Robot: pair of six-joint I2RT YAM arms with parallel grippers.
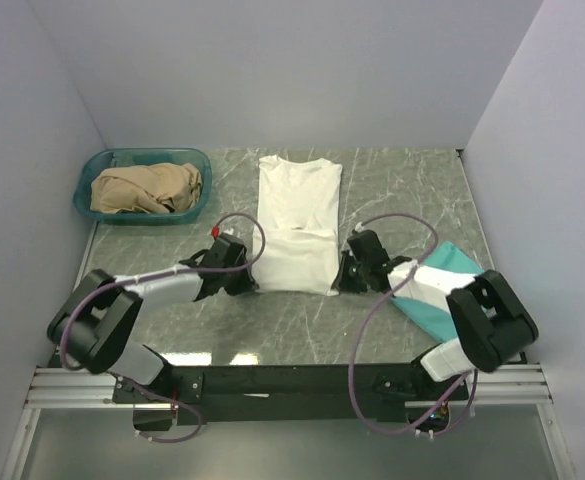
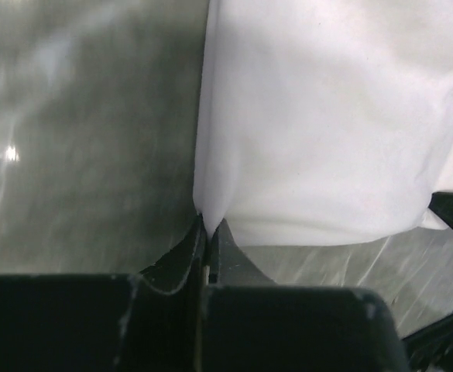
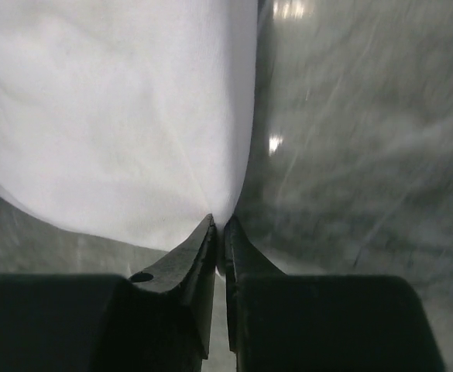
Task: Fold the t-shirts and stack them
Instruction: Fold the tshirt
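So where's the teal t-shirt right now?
In the top view, the teal t-shirt lies at right, partly under the right arm, right of the white t-shirt.

Soft, even light from above; wrist views blurred.
The top view is bright and fairly sharp, with pale glare on the worktop (image 1: 402,185) near the front. In both wrist views the white t-shirt (image 2: 327,116) is washed out, the stone streaked with highlights, the left pincer (image 2: 207,232) and right pincer (image 3: 218,232) near-black.

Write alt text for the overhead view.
The left claw and right claw are shut on the near corners of a white t-shirt lying on a marble table. A teal basket of tan cloth sits far left; a teal t-shirt lies at right.
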